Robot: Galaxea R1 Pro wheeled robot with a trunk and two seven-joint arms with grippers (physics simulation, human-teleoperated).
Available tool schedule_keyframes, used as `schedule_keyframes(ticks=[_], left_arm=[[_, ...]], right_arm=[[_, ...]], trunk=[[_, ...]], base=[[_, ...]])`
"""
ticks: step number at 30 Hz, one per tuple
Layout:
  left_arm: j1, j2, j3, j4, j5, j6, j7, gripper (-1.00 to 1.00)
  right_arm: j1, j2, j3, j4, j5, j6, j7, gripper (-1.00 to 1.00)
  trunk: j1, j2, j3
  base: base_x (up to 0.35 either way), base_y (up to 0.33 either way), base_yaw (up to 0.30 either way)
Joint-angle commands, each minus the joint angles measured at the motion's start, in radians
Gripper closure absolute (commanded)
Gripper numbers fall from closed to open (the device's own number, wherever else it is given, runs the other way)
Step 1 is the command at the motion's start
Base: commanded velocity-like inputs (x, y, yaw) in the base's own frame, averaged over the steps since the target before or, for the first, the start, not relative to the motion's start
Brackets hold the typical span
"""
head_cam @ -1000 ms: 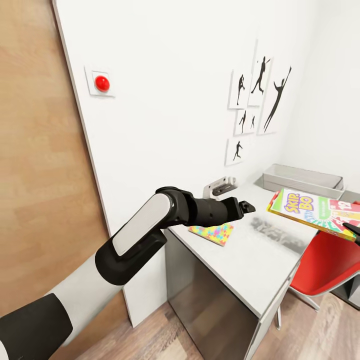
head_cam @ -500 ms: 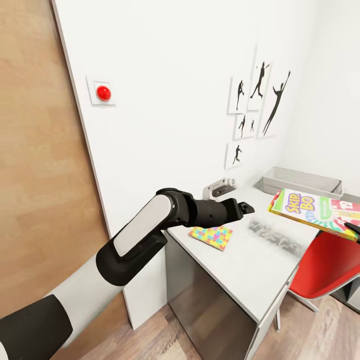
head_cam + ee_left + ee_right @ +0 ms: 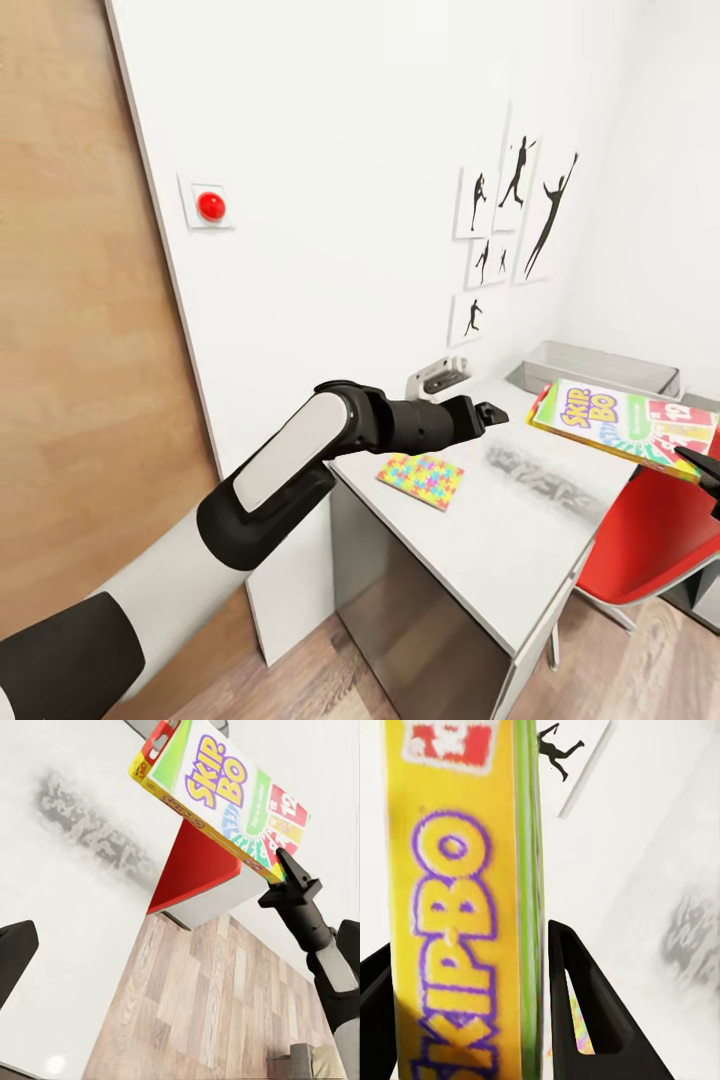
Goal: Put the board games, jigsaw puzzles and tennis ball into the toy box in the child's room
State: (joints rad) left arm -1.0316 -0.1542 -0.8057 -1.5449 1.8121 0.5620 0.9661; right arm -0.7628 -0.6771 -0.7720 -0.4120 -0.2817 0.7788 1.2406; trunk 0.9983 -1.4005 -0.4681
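My right gripper is shut on a corner of a Skip-Bo board game, a yellow-green box held tilted in the air over the table's right part. In the right wrist view the game's yellow edge sits between both black fingers. The grey toy box stands at the far end of the table, just beyond the held game. One jigsaw puzzle lies flat near the table's near-left corner. My left gripper hovers open above the table, between the puzzle and the game.
A red chair is tucked under the table's right side, below the held game. A small grey camera sits on my left wrist. Black sports pictures and a red button are on the white wall.
The head camera has shifted, sliding the scene slightly down in the picture. The held board game has edged a little left, closer to the toy box. The left arm keeps its pose.
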Motion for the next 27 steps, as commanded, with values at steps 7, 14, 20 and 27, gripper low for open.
schedule_keyframes(ticks=[7,14,20,27], left_arm=[[0.000,-0.001,0.000,0.057,-0.003,0.002,-0.058,-1.00],[0.001,0.001,0.002,0.084,-0.018,0.002,-0.096,-1.00],[0.002,0.002,0.003,0.087,-0.022,0.002,-0.106,-1.00],[0.002,0.001,0.002,0.089,-0.023,0.001,-0.110,-1.00]], right_arm=[[-0.001,0.008,-0.002,-0.001,0.001,0.001,0.004,1.00],[-0.001,-0.003,-0.005,-0.007,-0.001,0.008,0.003,1.00],[-0.001,-0.016,-0.005,-0.031,-0.001,0.033,0.002,1.00],[-0.001,-0.024,-0.007,-0.045,-0.002,0.053,0.002,1.00]], trunk=[[-0.027,0.049,0.021],[-0.054,0.098,0.043],[-0.077,0.140,0.062],[-0.104,0.189,0.084]], base=[[0.000,0.000,0.000],[0.000,0.000,0.000],[0.000,0.000,0.000],[0.000,0.000,0.000]])
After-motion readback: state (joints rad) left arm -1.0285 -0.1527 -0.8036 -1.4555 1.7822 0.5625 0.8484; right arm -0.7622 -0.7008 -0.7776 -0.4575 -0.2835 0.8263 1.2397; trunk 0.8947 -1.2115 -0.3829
